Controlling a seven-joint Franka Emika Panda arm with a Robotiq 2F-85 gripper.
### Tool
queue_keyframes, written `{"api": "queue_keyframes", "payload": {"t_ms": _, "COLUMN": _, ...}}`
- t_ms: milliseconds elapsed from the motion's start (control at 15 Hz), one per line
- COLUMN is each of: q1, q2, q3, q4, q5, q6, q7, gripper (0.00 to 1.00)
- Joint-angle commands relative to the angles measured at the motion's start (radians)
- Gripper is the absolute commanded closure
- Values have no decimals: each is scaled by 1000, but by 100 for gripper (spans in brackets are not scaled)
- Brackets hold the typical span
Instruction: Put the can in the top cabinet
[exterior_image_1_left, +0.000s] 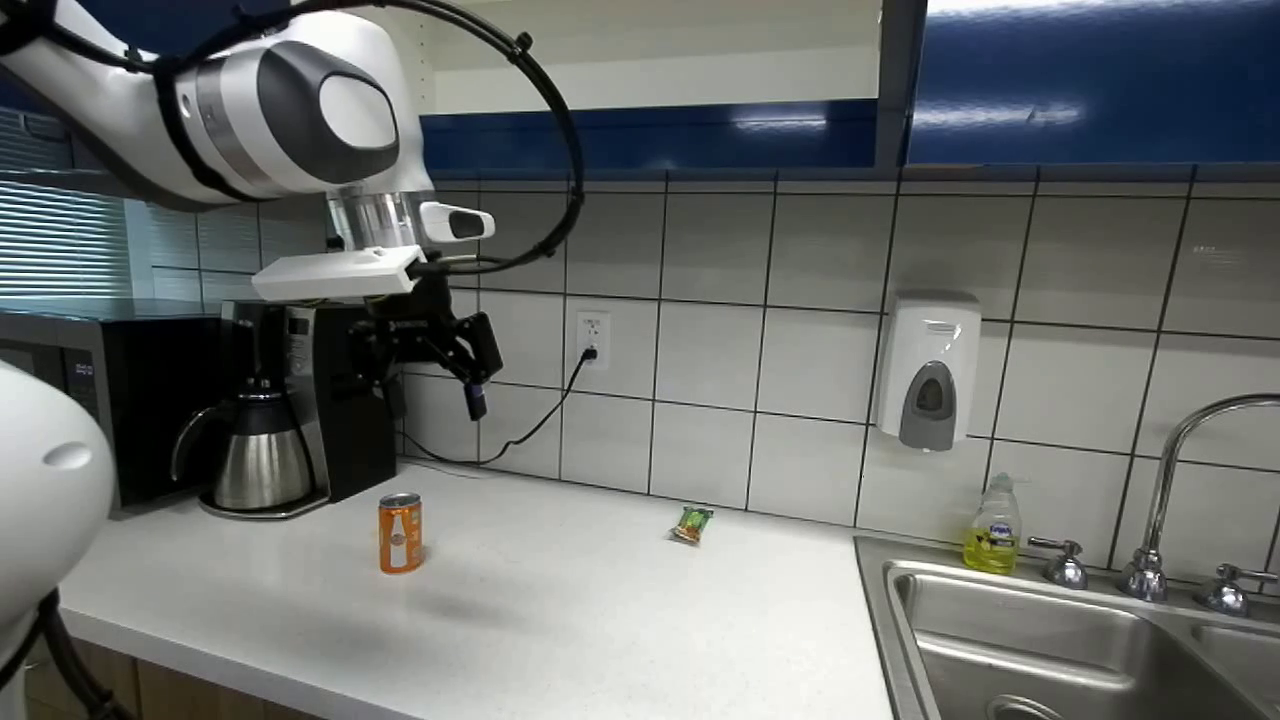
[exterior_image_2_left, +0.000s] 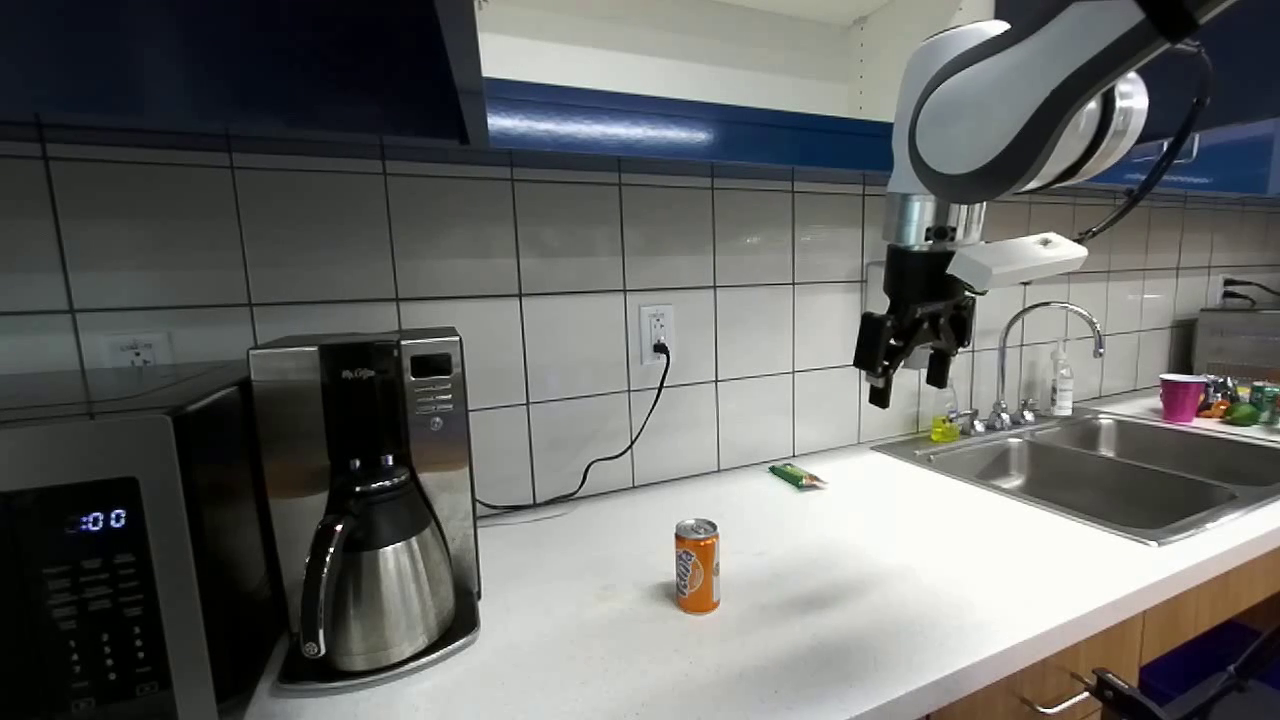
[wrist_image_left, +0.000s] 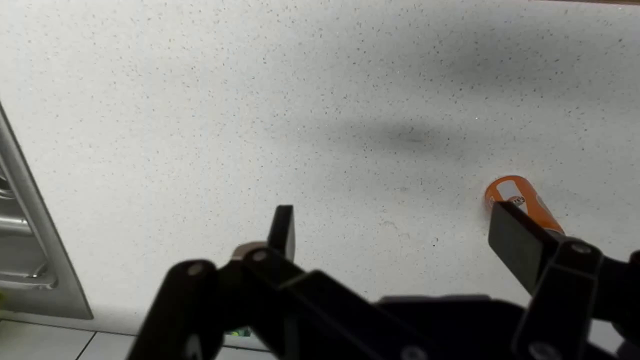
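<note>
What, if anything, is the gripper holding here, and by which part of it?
Nothing: the fingers stand apart with nothing between them, and the can stands upright on the counter.

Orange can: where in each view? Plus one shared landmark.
In an exterior view: can, left of centre, lower half.
In an exterior view: can, just right of centre, lower half.
Wrist view: can, right, partly behind a pincer fingertip.
Landmark: sink, right in both exterior views, left in wrist view.

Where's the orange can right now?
In both exterior views, the orange can stands upright on the white counter, with the coffee pot on its left and the small green packet on its right. In the wrist view it's toward the right.
</note>
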Motion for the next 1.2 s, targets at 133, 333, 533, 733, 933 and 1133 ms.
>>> {"api": "queue_keyframes", "payload": {"t_ms": 133, "q1": 23, "q2": 172, "q3": 18, "q4": 1, "q5": 13, "q6": 134, "q7": -10, "gripper": 0}}
{"api": "queue_keyframes", "payload": {"t_ms": 333, "q1": 54, "q2": 291, "q3": 42, "q4": 1, "q5": 14, "q6": 236, "q7": -7, "gripper": 0}}
{"api": "queue_keyframes", "payload": {"t_ms": 533, "q1": 77, "q2": 410, "q3": 73, "q4": 8, "q5": 9, "q6": 349, "q7": 4, "gripper": 0}}
{"api": "queue_keyframes", "payload": {"t_ms": 733, "q1": 77, "q2": 530, "q3": 101, "q4": 19, "q5": -8, "q6": 467, "q7": 23, "gripper": 0}}
{"api": "queue_keyframes", "payload": {"t_ms": 933, "q1": 60, "q2": 641, "q3": 121, "q4": 30, "q5": -45, "q6": 569, "q7": 52, "gripper": 0}}
{"api": "queue_keyframes", "payload": {"t_ms": 1133, "q1": 58, "q2": 750, "q3": 125, "q4": 41, "q5": -135, "q6": 666, "q7": 123, "gripper": 0}}
